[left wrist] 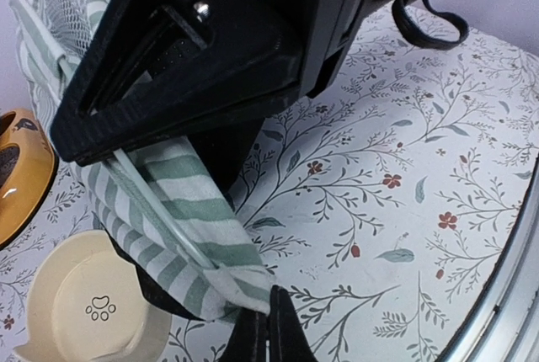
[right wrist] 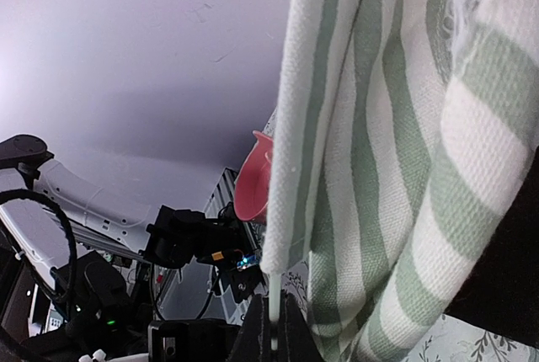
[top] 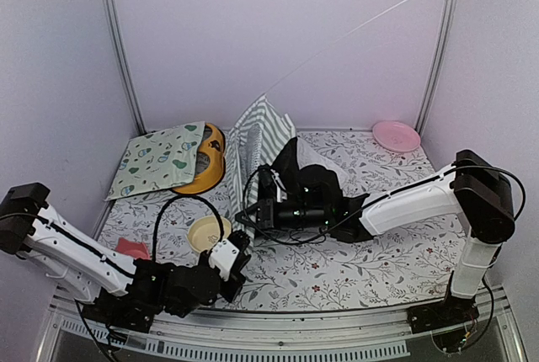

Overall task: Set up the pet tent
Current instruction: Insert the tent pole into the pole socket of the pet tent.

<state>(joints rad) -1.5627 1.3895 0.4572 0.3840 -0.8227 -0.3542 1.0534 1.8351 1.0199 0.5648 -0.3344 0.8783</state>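
Striped green-and-white cloth of the tent (top: 263, 139) is bunched upright at the middle of the table (top: 379, 265), between the two arms. Its lower hem corner is pinched in the left fingers (left wrist: 285, 338), which are closed on it; the right fingers (right wrist: 257, 338) are clamped on the thin white pole (right wrist: 274, 295) just below its sleeve. That pole runs from the tent up towards the far right, so feeding it looks like the right arm's job, with the left anchoring
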